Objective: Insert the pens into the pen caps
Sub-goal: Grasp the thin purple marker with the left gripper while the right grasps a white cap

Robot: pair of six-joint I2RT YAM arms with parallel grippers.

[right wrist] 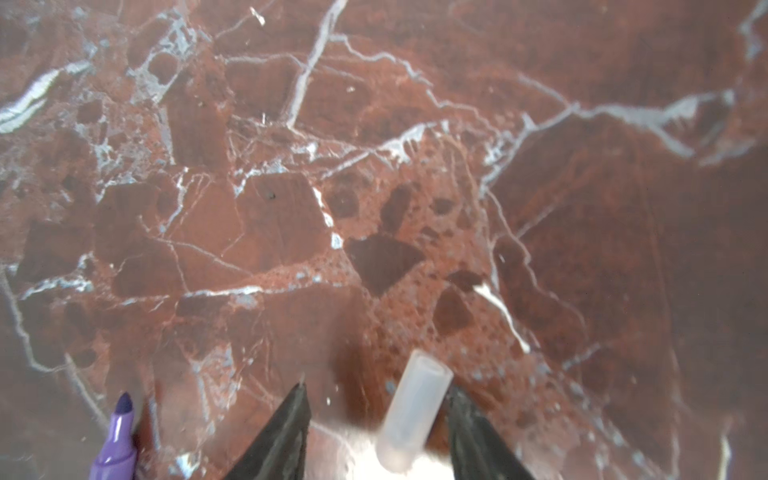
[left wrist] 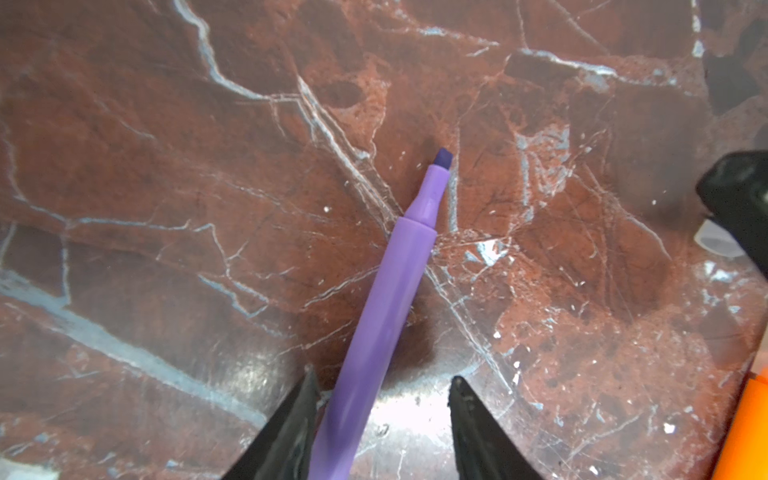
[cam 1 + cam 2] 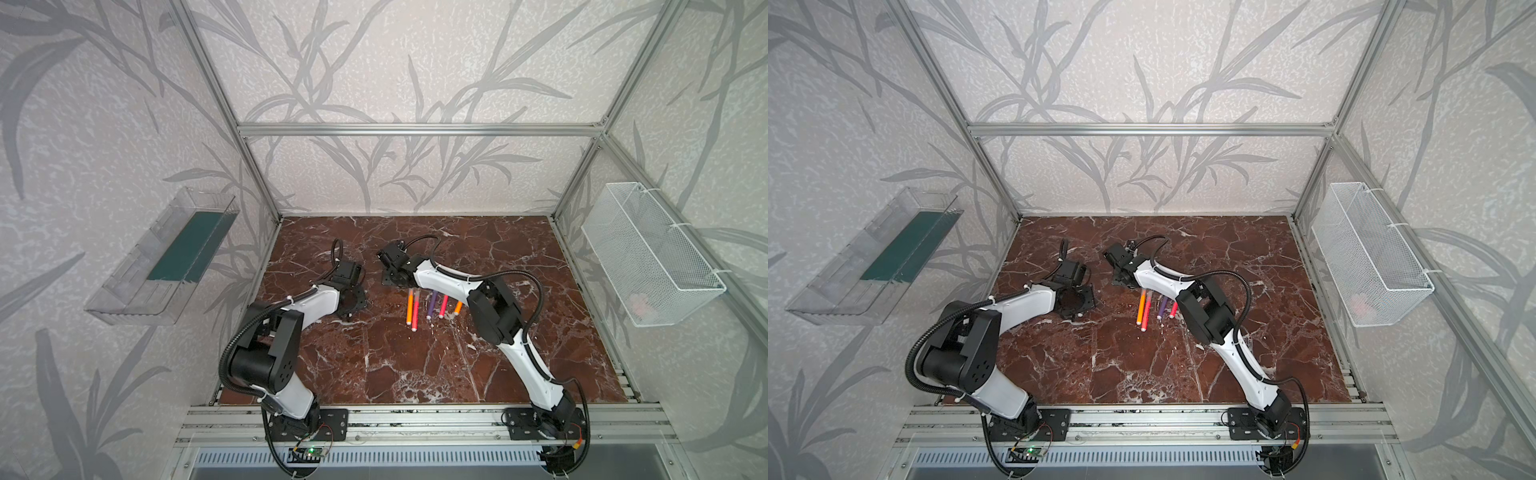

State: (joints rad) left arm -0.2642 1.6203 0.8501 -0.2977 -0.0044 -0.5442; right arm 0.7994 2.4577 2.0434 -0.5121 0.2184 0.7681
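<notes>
- red-brown marble counter [image 3: 415, 365], white-veined, inside a framed cell with leaf-print walls.
- left hand [image 2: 383, 374]: fingers about half apart astride the purple pen [image 2: 395, 291]. the pen leans on one finger and a gap shows at the other, so i cannot tell whether it is truly gripped. its bare tip points out ahead.
- right hand [image 1: 376, 385]: much the same, half apart around a cap [image 1: 415, 399] that sits against one finger, open mouth facing outward. the view is blurred, so a firm hold cannot be told.
- five more pens [image 3: 415, 311] lie side by side mid-counter, their far ends hidden under the right arm. other caps are too small to pick out among the veins.
- step, as i judge it: pairing one pen with one cap. the pen's tip is near the cap but apart from it, not yet joined.
- next calls for a sure grip on both, then the tip lined up with the cap's mouth on one axis, then a straight push. a slanted cap would likely skid off the tip.
</notes>
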